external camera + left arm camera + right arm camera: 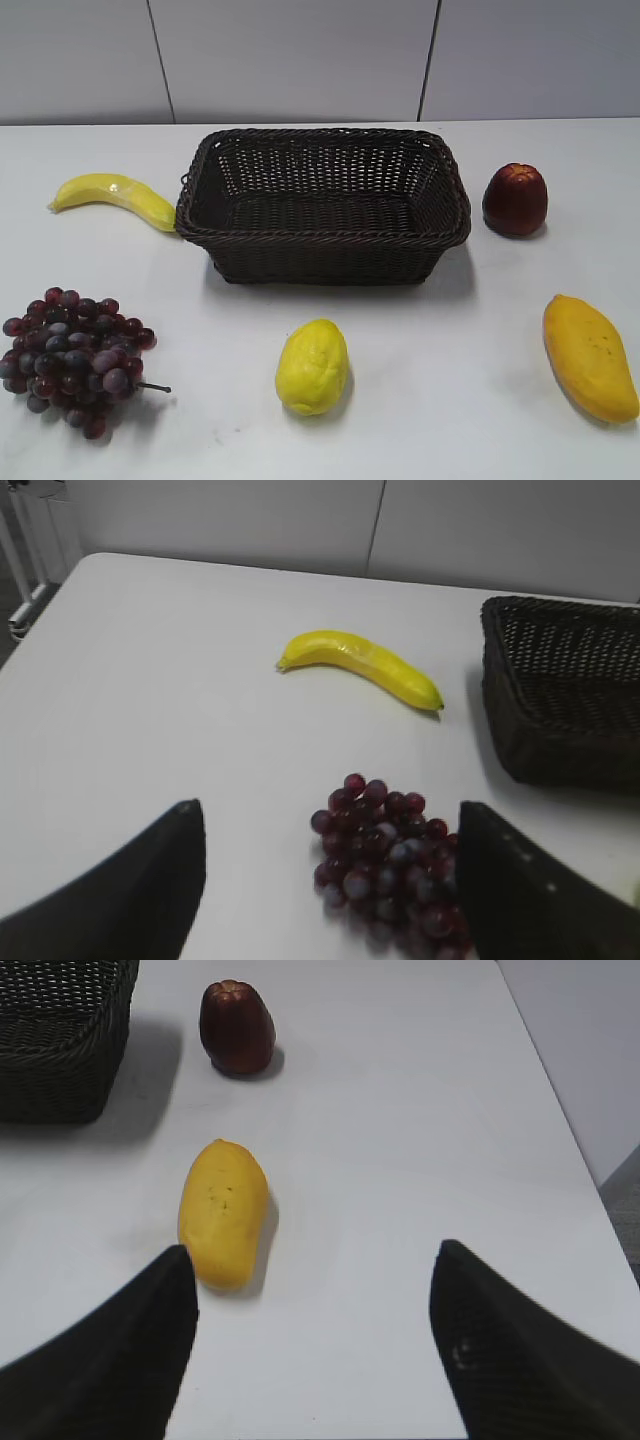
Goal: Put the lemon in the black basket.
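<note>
The lemon (312, 366) lies on the white table in front of the black basket (322, 235), near the front middle in the exterior view. The basket stands empty at the table's centre; its corner shows in the left wrist view (560, 695) and in the right wrist view (60, 1050). Neither gripper shows in the exterior view. My left gripper (330, 825) is open and empty above the table, over a bunch of grapes. My right gripper (315, 1270) is open and empty above bare table, beside a mango. A sliver of the lemon shows at the right edge of the left wrist view; it is out of the right wrist view.
A banana (115, 197) lies left of the basket, also in the left wrist view (362, 665). Dark red grapes (72, 358) (395, 855) sit front left. A dark red apple-like fruit (515, 199) (237, 1028) stands right of the basket. An orange-yellow mango (588, 355) (222, 1210) lies front right.
</note>
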